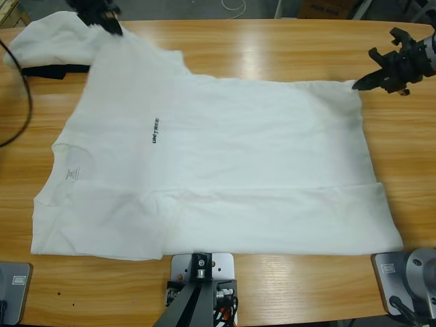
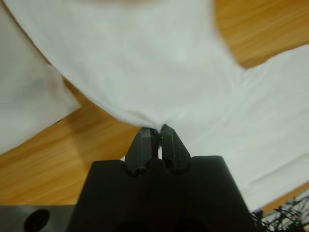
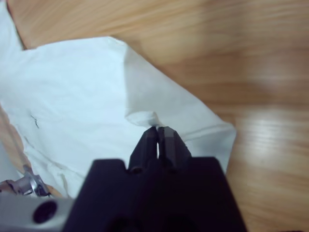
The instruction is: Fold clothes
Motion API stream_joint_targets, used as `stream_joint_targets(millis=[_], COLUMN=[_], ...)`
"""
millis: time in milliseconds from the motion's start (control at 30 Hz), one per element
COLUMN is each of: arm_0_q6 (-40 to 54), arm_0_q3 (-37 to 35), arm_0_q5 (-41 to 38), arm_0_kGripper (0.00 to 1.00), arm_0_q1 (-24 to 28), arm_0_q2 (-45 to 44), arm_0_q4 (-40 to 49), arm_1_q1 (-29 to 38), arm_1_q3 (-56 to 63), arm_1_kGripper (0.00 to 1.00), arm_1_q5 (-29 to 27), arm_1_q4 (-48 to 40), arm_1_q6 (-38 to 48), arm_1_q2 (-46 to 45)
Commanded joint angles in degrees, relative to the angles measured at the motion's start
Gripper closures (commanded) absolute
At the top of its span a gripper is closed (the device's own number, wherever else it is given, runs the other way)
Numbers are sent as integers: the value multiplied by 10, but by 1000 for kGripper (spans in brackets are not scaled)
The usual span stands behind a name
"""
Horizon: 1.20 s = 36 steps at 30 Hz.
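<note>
White T-shirt (image 1: 225, 170) is lying partly folded across the wooden table (image 1: 272, 48); its small black chest lettering possibly reads "UNITREE". Left gripper (image 2: 155, 129) is pinching a sleeve edge with closed jaws, right gripper (image 3: 158, 130) is pinching the hem corner likewise.

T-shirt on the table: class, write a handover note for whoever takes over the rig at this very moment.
The left tool is shut on the T-shirt, pinching its sleeve near the high view's top edge. The right tool is shut on the T-shirt's hem corner. The T-shirt lies partly folded on the table, lettering up. A second white garment lies at the top left corner. Done: both grips. Left: the rest of the folding.
</note>
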Motion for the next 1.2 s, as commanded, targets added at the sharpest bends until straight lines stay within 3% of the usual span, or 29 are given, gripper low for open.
stream_joint_targets(millis=[33, 167, 267, 600, 733, 1200], arm_0_q6=[26, 26, 46, 111, 112, 107], arm_0_q3=[69, 72, 112, 443, 529, 651], arm_0_q5=[-39, -56, -74, -90, -89, -87], arm_0_kGripper=[1000, 1000, 1000, 1000, 1000, 1000], arm_0_q1=[3, -5, -3, 2, 14, -3], arm_0_q2=[-17, -14, -22, -151, -214, -315], arm_0_q4=[86, 87, 88, 35, 4, -17], arm_1_q1=[-7, -7, -7, -7, -7, -10], arm_1_q3=[50, 53, 54, 64, 73, 56], arm_1_kGripper=[1000, 1000, 1000, 1000, 1000, 1000], arm_1_q5=[3, -3, -3, -2, -4, -70], arm_1_q4=[-11, 19, 46, 131, 148, 298], arm_1_q6=[-12, -8, -4, 1, 1, 24], arm_1_q2=[-35, -62, -83, -160, -172, -175])
